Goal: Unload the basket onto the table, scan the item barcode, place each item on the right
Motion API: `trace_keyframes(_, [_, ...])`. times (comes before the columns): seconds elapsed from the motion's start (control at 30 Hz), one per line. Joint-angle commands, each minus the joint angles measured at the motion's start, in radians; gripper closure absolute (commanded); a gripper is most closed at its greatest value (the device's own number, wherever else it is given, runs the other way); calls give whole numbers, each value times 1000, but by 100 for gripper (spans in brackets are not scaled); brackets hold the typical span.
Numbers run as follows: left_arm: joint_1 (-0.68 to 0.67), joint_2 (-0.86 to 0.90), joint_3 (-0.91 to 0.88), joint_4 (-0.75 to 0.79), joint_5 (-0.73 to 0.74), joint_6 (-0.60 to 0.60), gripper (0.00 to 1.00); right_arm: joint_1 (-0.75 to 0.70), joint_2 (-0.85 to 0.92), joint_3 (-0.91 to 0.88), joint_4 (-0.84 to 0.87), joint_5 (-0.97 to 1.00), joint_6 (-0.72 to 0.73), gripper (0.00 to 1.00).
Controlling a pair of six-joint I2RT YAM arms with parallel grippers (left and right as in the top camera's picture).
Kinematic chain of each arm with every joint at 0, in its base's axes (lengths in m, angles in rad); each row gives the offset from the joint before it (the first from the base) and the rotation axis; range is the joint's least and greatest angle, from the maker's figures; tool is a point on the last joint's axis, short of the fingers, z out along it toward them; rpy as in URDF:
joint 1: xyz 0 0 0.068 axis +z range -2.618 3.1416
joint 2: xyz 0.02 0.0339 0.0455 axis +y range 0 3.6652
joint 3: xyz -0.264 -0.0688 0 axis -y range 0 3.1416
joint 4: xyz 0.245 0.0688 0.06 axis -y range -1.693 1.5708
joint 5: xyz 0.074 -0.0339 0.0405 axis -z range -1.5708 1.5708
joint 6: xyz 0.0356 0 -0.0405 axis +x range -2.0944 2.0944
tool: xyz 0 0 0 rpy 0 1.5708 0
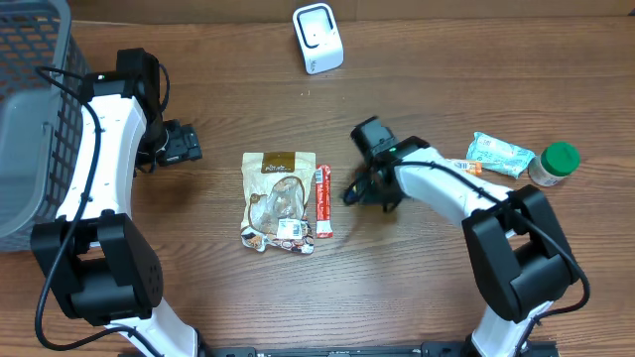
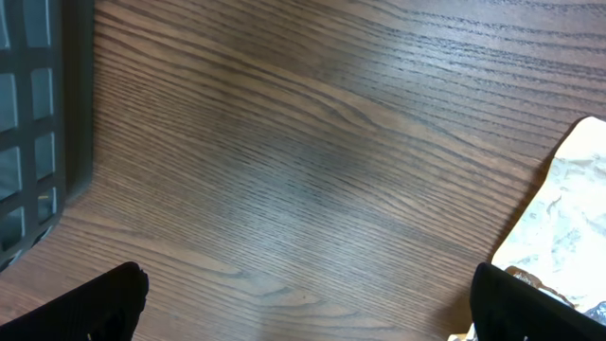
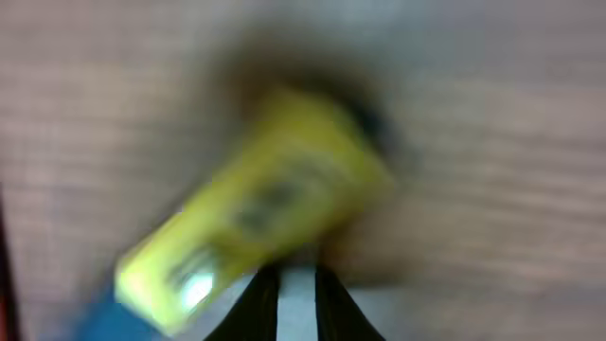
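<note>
left jaws: spread wide | right jaws: almost together, tips at blurred yellow packet (image 3: 275,204); hold unclear

yellow item (image 3: 275,213) print blurred, nothing readable

You are viewing 1 wooden table (image 1: 258,297) that is carrying 1 white scanner (image 1: 317,38), 1 brown pouch (image 1: 278,198) just beside 1 red stick packet (image 1: 322,202), 1 teal packet (image 1: 499,153), 1 green-capped jar (image 1: 553,165) and 1 grey basket (image 1: 40,40).
</note>
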Motion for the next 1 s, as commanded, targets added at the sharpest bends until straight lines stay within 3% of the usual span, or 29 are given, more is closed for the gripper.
trace_keyframes(0.0, [-7, 7, 12, 1, 4, 19, 0, -39, 0, -12, 64, 72, 10, 85])
trace_keyframes(0.2, [-7, 7, 12, 1, 4, 19, 0, -66, 0, -6, 152, 68, 11, 85])
trace_keyframes(0.43, [-7, 7, 12, 1, 4, 19, 0, -66, -12, 80, 1, -97, -105, 65])
trace_keyframes(0.67, [-7, 7, 12, 1, 4, 19, 0, -66, -12, 96, -76, -263, -291, 64])
trace_keyframes(0.97, [-7, 7, 12, 1, 4, 19, 0, -66, -12, 93, -102, -278, -338, 68])
